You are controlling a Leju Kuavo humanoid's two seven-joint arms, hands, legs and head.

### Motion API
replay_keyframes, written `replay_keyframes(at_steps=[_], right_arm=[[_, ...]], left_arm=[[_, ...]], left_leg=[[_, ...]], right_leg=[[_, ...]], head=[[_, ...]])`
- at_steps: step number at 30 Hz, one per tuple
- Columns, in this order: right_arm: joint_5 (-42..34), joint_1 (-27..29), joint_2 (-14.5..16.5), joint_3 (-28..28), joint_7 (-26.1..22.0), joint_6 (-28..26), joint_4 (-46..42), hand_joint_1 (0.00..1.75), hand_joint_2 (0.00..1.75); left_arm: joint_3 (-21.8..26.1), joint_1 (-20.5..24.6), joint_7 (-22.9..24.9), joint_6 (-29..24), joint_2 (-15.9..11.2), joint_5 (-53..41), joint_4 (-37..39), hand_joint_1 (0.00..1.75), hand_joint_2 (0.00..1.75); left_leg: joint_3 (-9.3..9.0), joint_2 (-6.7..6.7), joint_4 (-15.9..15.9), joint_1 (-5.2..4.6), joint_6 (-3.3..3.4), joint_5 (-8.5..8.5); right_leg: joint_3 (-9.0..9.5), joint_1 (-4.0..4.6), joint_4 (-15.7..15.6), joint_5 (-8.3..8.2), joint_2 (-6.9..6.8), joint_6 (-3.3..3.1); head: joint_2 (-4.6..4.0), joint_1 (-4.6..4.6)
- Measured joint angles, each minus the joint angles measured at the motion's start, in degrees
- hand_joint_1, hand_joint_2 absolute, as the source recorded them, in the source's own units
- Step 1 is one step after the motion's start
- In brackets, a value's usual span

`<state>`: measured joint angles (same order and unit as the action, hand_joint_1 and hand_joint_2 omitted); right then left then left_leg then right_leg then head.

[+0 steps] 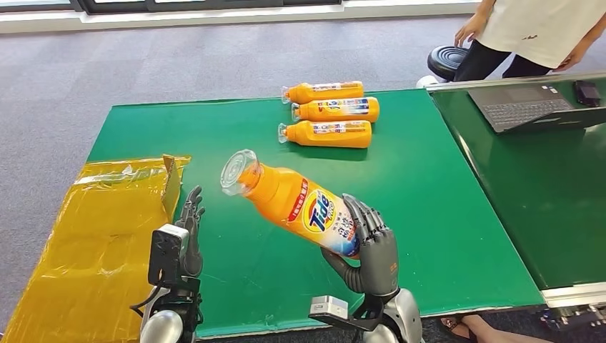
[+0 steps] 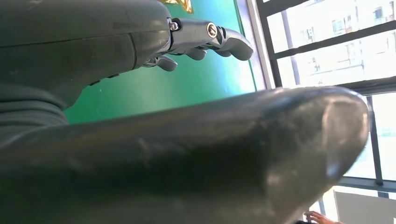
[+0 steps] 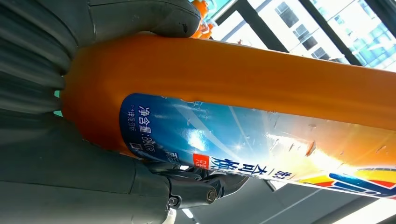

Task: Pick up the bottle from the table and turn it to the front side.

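Note:
An orange Tide bottle (image 1: 296, 203) with a clear cap is lifted off the green table (image 1: 236, 128), tilted with its cap up and to the left. My right hand (image 1: 369, 250) grips its base, fingers wrapped around the lower end. The front label with the Tide logo faces the head camera. In the right wrist view the bottle (image 3: 243, 79) crosses the frame with its blue label showing, and my right hand (image 3: 70, 140) is clamped on its end. My left hand (image 1: 190, 229) hovers over the table's near left, fingers straight and apart, holding nothing; its fingers (image 2: 205, 37) extend above the green surface.
Three more orange bottles (image 1: 329, 113) lie side by side at the table's far middle. A cardboard box wrapped in yellow tape covers the left end. A second green table (image 1: 529, 179) at right carries a laptop (image 1: 525, 105). A person (image 1: 529, 32) stands beyond it.

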<state>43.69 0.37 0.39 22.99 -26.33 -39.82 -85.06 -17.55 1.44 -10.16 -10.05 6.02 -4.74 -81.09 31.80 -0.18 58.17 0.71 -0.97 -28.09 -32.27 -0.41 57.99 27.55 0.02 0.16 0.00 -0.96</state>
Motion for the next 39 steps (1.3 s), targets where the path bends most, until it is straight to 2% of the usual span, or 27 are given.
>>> replay_keyframes(at_steps=[26, 32, 36, 39], right_arm=[[-0.32, 0.59, 0.68, -0.04, 0.33, -0.04, -0.90, 1.75, 1.75], [-4.68, 0.22, 0.68, -0.04, 0.34, 1.55, -0.74, 1.75, 1.75], [-7.55, -0.54, 0.74, -0.04, -0.34, 4.43, -0.01, 1.75, 1.75], [-8.15, -1.16, 1.03, -0.04, -0.53, 5.64, 0.56, 1.75, 1.75]], left_arm=[[-0.24, 0.02, 0.49, 0.36, 0.33, 0.54, 0.00, 0.00, 0.00], [-0.53, 0.30, -1.18, 3.28, 0.44, 2.46, -0.01, 0.00, 0.00], [-1.61, 1.28, -3.20, 6.18, 0.38, -1.10, -0.62, 0.00, 1.75], [-2.78, 2.50, -2.80, 7.83, 0.33, -3.35, -1.01, 0.00, 1.75]], left_leg=[[0.02, 0.01, 0.00, -0.03, 0.00, 0.00], [0.05, 0.01, 0.00, -0.03, 0.00, 0.00], [0.06, 0.00, 0.00, -0.03, 0.00, 0.01], [0.06, 0.00, 0.00, -0.03, 0.00, 0.01]], right_leg=[[-0.03, 0.02, 0.00, -0.01, 0.03, 0.00], [-0.04, 0.02, 0.00, 0.00, 0.02, 0.00], [-0.04, 0.02, 0.00, -0.01, 0.01, 0.00], [-0.04, 0.02, 0.00, -0.01, 0.01, 0.01]], head=[[0.00, 0.00], [0.00, 0.00], [0.00, 0.00], [0.00, 0.00]])
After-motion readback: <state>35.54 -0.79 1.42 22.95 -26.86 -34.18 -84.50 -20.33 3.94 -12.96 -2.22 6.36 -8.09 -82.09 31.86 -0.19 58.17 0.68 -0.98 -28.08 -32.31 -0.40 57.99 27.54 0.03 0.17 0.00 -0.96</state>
